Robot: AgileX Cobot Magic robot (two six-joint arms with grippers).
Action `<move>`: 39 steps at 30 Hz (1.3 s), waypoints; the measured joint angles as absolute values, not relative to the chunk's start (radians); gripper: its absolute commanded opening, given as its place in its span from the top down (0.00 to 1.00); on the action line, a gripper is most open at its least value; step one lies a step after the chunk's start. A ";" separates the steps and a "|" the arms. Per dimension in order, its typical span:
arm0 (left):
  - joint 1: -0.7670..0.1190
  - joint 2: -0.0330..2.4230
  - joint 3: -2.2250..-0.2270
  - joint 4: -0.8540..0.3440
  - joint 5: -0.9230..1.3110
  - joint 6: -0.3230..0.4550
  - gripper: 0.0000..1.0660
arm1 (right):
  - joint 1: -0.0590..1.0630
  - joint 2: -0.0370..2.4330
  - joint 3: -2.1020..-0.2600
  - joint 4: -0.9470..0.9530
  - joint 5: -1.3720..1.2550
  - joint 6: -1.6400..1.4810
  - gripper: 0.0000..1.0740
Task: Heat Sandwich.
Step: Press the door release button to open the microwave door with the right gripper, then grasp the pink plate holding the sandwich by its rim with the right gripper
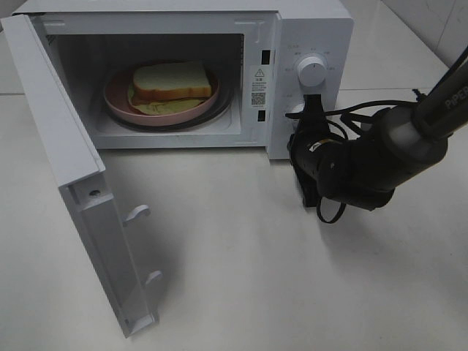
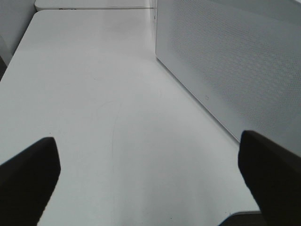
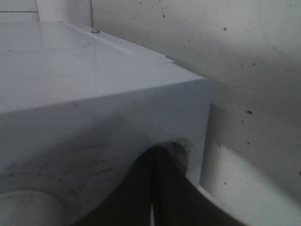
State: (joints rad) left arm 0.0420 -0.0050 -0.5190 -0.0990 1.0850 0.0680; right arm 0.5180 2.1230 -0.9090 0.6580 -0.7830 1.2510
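Nearest, on the bare white desk [image 1: 241, 256]: hinged white microwave door [image 1: 80, 183], swung fully out at left. Further in, at right: black right claw [image 1: 310, 102], pinched shut on nothing, tips just beside the small round white lower dial [image 1: 295, 110] of the boxy white microwave [image 1: 307, 29]; contact unclear. Black left claw [image 2: 148, 183] spread wide, empty, low beside the oven's perforated side wall [image 2: 235, 61]. Farthest: white-bread sandwich with tan crust and green lettuce [image 1: 172, 82], flat on a round pink plate [image 1: 117, 99] inside the cavity, left of and beyond the right claw, long side across the opening. Probably door-closing next; door on the left arm's side.
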 measured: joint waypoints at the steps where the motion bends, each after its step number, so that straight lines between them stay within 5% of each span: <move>1: 0.042 -0.005 -0.519 -0.099 1.085 0.068 0.08 | 0.512 2.112 -0.900 0.634 -0.767 1.252 0.99; 20: 0.042 -0.005 -0.519 -0.099 1.085 0.068 0.08 | 0.508 1.894 -0.793 0.600 -0.505 1.087 0.97; 39: 0.042 -0.005 -0.519 -0.099 1.085 0.068 0.08 | 0.507 1.685 -0.774 0.600 0.000 0.320 0.95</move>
